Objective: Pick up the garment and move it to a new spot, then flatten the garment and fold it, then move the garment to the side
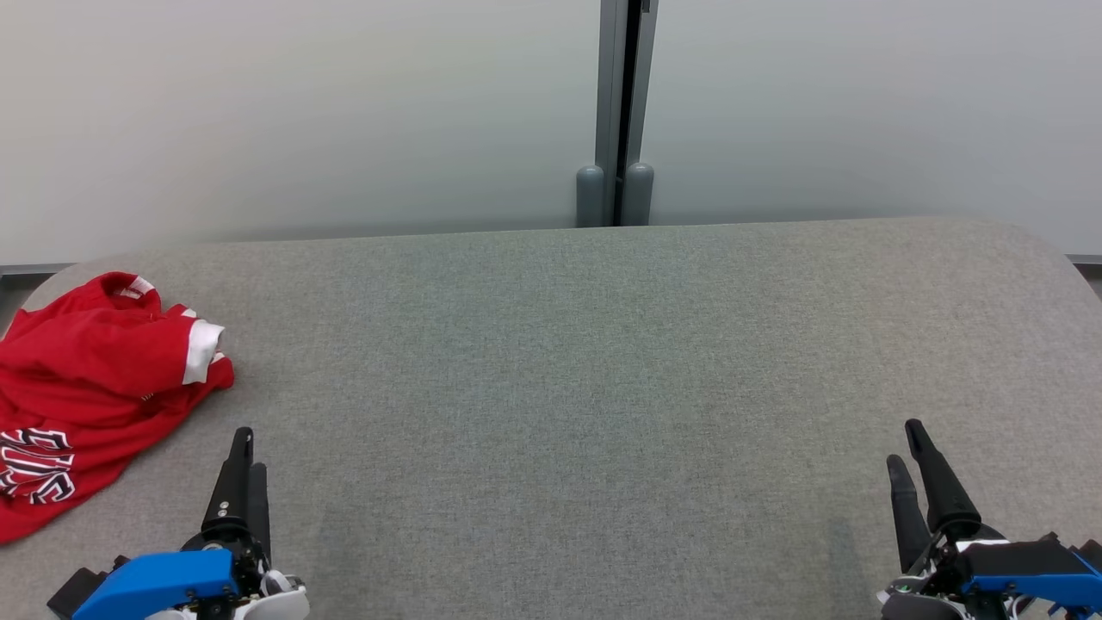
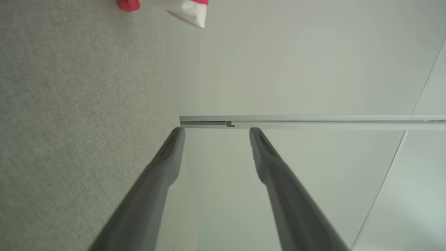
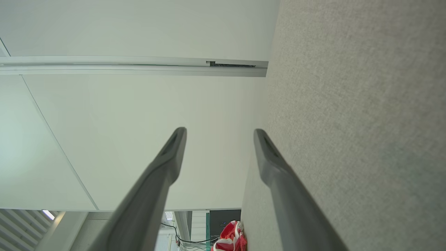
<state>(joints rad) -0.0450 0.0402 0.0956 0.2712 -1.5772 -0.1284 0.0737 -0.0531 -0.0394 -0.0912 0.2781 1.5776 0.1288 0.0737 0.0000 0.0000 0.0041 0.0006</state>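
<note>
The garment (image 1: 82,379), a red shirt with white cuffs and black-and-white lettering, lies crumpled at the left edge of the grey fabric table (image 1: 568,362). My left gripper (image 1: 250,452) hovers low at the front left, just right of the garment's lower hem, open and empty. In the left wrist view its fingers (image 2: 167,157) stand apart, with a bit of the garment's white cuff (image 2: 190,12) at the top. My right gripper (image 1: 904,443) is at the front right, far from the garment, open and empty. In the right wrist view the garment (image 3: 230,240) shows small and far off.
A pale wall runs behind the table, with a grey vertical post (image 1: 622,112) at its middle. The table's corners are rounded, and its left edge runs under the garment.
</note>
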